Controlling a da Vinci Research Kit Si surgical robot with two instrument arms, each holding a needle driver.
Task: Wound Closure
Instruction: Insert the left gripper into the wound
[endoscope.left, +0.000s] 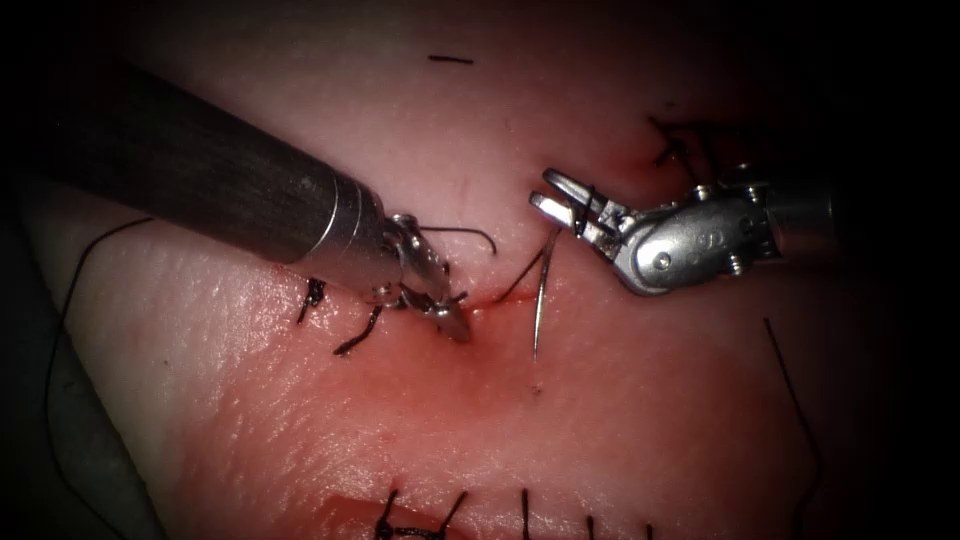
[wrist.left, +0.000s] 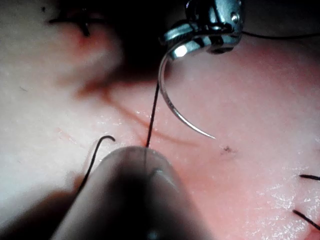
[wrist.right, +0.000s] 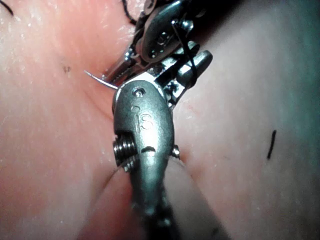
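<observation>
Big and dark, the left tool (endoscope.left: 440, 300) comes in close over the tissue (endoscope.left: 620, 430), its tip down at the left end of the cut (endoscope.left: 500, 293). It looks like it is pinching the thread (wrist.left: 152, 115) right there (the tip is small, so this is a best guess), and its jaws seem pressed together. Holding the thread low like that would keep it snug and out of the way.

On the other side, the right tool (endoscope.left: 565, 205) holds the needle (endoscope.left: 541, 290) near its blunt end, where the thread joins. Its jaws are pressed on the needle, though the tips look a little apart. From there the needle curves down and away, with its sharp point free, just above the tissue and just right of the cut. It is not in the tissue. Gripping it far back leaves the whole curve free to use.

Some stitches (endoscope.left: 340, 320) with short dark ends sit to the left of the cut, and more stitches (endoscope.left: 523, 510) run along the bottom edge of the tissue. Red fluid (endoscope.left: 440, 400) wets the tissue below the cut.
</observation>
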